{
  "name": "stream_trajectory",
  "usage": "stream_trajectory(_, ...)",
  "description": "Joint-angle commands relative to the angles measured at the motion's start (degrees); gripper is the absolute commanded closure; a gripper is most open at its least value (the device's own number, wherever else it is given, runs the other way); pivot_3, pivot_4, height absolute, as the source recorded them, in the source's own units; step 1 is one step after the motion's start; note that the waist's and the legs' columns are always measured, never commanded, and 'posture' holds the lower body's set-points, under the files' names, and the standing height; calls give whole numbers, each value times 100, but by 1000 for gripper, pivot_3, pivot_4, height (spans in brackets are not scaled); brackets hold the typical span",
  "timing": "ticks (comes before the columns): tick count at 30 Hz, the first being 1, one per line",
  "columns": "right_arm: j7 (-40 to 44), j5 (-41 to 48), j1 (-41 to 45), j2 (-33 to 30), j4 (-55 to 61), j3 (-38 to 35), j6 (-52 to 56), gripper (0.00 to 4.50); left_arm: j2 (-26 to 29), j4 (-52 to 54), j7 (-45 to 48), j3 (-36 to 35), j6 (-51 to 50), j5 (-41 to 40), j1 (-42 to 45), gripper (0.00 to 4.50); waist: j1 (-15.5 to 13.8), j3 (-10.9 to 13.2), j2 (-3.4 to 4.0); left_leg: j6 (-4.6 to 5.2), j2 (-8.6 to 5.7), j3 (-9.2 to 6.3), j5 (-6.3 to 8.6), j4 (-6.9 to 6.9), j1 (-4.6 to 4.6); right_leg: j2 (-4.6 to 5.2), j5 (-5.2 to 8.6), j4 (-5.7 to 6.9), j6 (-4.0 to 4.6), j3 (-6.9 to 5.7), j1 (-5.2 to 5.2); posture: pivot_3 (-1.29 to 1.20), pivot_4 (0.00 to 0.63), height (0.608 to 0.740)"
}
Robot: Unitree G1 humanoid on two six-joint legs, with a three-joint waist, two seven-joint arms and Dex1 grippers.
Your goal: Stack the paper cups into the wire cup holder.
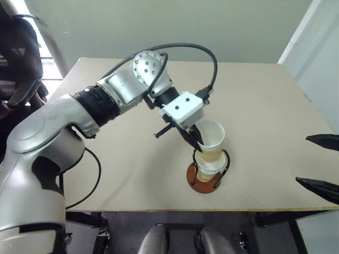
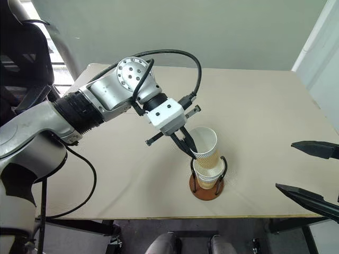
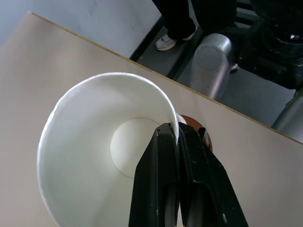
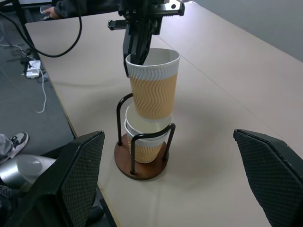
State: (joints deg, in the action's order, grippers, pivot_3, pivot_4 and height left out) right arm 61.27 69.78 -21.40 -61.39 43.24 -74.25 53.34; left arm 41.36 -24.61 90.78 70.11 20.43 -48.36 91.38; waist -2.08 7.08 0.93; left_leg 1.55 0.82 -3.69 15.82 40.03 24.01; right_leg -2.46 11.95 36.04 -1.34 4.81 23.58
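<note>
The tabletop (image 1: 254,106) carries the wire cup holder (image 4: 140,163), directly below the left jaws (image 2: 189,150). Two paper cups (image 4: 146,137) already sit nested between its wire loops. The left jaws are clamped on the rim of a third cup (image 4: 152,85), one finger inside, one outside, its bottom just entering the stack. It hangs tilted, so it could jam against a loop or tip the holder if pushed down. The right jaws (image 4: 173,182) stand wide open, empty, well aside.
</note>
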Motion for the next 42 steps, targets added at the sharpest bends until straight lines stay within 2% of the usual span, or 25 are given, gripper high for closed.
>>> stream_trajectory(1,-81,91,-30,47,70,-306,-52,0,55,116,172,17,92,-184,191,4465,0,0,1,1,0,-1,1,0,0,0,2,0,-1,0,0,0,150,740)
stream_trajectory(7,-181,98,-60,56,102,-247,-106,0,32,73,172,140,189,-143,161,4465,0,0,1,2,0,-1,6,0,1,0,5,-1,-3,0,-1,0,150,740)
stream_trajectory(12,-232,122,-60,76,128,-179,-166,0,-180,-177,172,-136,182,109,14,4465,-4,1,1,3,0,-2,6,2,-1,0,5,0,-2,0,-6,0,150,740)
stream_trajectory(16,-233,110,-66,75,123,-153,-197,0,-286,-235,172,-318,14,160,-38,3574,-1,1,1,3,0,-1,6,4,-1,0,4,-1,-2,0,-6,0,150,740)
stream_trajectory(21,-226,98,-52,37,89,-81,-236,0,-439,-327,172,-599,-39,314,-133,1744,-2,1,1,3,0,-2,6,4,-1,0,5,-1,-3,0,-6,0,150,740)
stream_trajectory(25,-234,28,4,-12,42,131,-296,0,-658,-362,172,-1196,-318,271,-284,242,-3,1,1,3,-1,-1,6,4,-1,0,4,-1,-5,0,-5,0,150,740)
stream_trajectory(26,-226,9,17,-17,31,171,-308,0,-692,-366,172,-1304,-375,313,-313,19,-7,1,0,3,-1,-2,6,4,0,0,4,-2,-5,-1,-5,0,150,740)
stream_trajectory(30,-149,-317,223,-185,-256,759,-496,0,-760,-821,15,-2491,-914,631,-620,19,1,0,3,3,-2,-1,6,4,-2,0,5,-5,-8,-1,-7,0,150,740)
stream_trajectory(31,-123,-419,284,-247,-365,922,-537,0,-679,-852,-54,-2816,-1220,642,-730,19,16,0,5,3,-2,0,5,5,-3,0,5,-3,-8,-1,-7,0,150,740)
stream_trajectory(36,362,-1209,533,-572,-1074,1652,-915,0,506,-186,-458,-4235,-2407,865,-1973,19,161,-11,35,-8,1,1,-2,-2,-16,-10,3,1,-10,0,-2,0,150,740)
stream_trajectory(39,718,-1852,818,-905,-1851,2322,-1344,0,1587,582,-1044,-5222,-3119,827,-3383,19,210,-18,52,-26,8,-5,-15,-5,-17,-18,6,2,-8,1,4,0,150,740)
stream_trajectory(42,968,-2469,1052,-1125,-2474,2953,-1764,0,2119,1223,-1704,-6158,-3692,754,-4548,19,202,-15,41,-63,14,-6,-38,-9,-16,-20,12,3,1,-1,11,0,150,740)
